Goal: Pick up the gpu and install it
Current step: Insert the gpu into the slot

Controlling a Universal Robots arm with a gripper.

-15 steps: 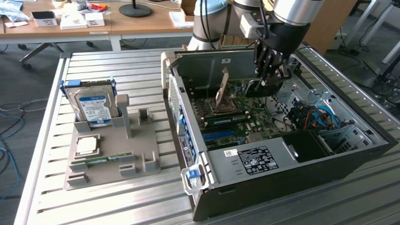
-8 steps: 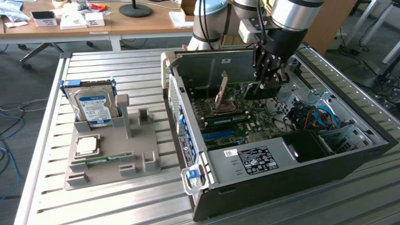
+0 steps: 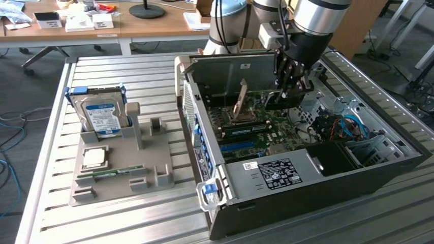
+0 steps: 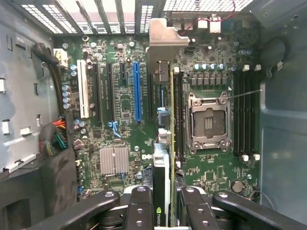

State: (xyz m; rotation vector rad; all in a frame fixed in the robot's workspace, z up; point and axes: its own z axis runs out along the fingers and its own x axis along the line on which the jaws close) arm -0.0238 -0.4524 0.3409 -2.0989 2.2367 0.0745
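Right, pincer (image 4: pixel 165 197) clenched on the gpu (image 4: pixel 161 158), card held edge-on inside the open PC case (image 3: pixel 379 168) on the tabletop (image 3: pixel 135 218). Card is over the motherboard (image 4: pixel 120 110), between the blue slot (image 4: pixel 138 91) and the CPU socket (image 4: pixel 206 122); silver bracket (image 4: pixel 163 40) toward the rear grille (image 4: pixel 96 12). Can't tell if seated.

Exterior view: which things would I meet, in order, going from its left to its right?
hard drive → blue latch → gpu held by the gripper → blue cables
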